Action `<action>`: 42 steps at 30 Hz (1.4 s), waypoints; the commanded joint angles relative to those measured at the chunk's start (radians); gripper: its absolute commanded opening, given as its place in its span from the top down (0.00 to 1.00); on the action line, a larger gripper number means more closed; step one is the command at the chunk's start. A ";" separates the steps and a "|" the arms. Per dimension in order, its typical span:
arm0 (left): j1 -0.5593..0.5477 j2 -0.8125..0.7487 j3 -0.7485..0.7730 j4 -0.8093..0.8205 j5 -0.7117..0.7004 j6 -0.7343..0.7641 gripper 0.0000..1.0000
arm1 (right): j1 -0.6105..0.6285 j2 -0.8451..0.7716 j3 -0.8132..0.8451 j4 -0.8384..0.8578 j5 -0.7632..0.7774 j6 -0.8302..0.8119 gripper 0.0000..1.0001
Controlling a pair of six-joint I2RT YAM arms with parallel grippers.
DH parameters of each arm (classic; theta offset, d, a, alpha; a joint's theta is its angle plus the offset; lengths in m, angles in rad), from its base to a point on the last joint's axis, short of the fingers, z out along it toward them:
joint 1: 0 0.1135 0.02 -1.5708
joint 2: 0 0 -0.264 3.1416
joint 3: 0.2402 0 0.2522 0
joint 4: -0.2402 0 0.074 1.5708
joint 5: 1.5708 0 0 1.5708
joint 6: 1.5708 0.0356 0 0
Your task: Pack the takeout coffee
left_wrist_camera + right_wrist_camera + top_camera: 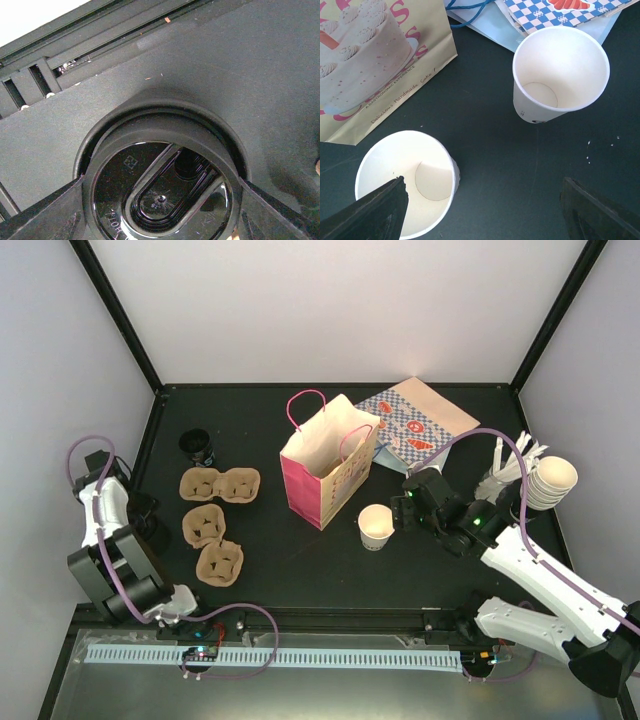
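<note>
**Takeout coffee cup beside the gift bag.** From above, the takeout coffee cup (376,527) stood upright on the black table (300,570). It was just right of the pink gift bag (322,465) and apart from it, with the right gripper (484,182) close by. We saw a short white paper cup, far lower than the bag, its mouth open and its creamy inside showing down to the round bottom.

On the right wrist camera the cup (407,182) sat at lower left, its rim overlapped by one black finger (382,210). The claw was spread wide and held nothing. A second white paper cup (560,70), with small dark print low on its side, stood ahead near a blue checked paper bag (555,12) lying flat. The gift bag's face carried a picture of a frosted cake.

At the right edge we noted a stack of cream paper cups (552,480). At left were a small black cup (197,447) and brown pulp cup carriers (205,527).

The left gripper (162,182) had its fingers on either side of a round black plastic lid (160,200), at its rim. We could not tell whether they pinched it.
</note>
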 commanded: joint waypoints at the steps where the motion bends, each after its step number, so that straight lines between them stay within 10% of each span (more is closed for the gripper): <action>1: 0.005 -0.069 0.027 -0.048 0.017 -0.030 0.24 | 0.003 -0.015 0.016 -0.004 0.023 -0.005 0.14; 23: -0.047 -0.195 0.059 -0.113 0.066 -0.042 0.27 | 0.003 -0.017 0.024 0.003 0.004 -0.020 0.14; 42: -0.877 -0.765 -0.185 -0.035 0.281 -0.523 0.33 | 0.002 -0.012 0.039 0.013 0.039 -0.020 0.14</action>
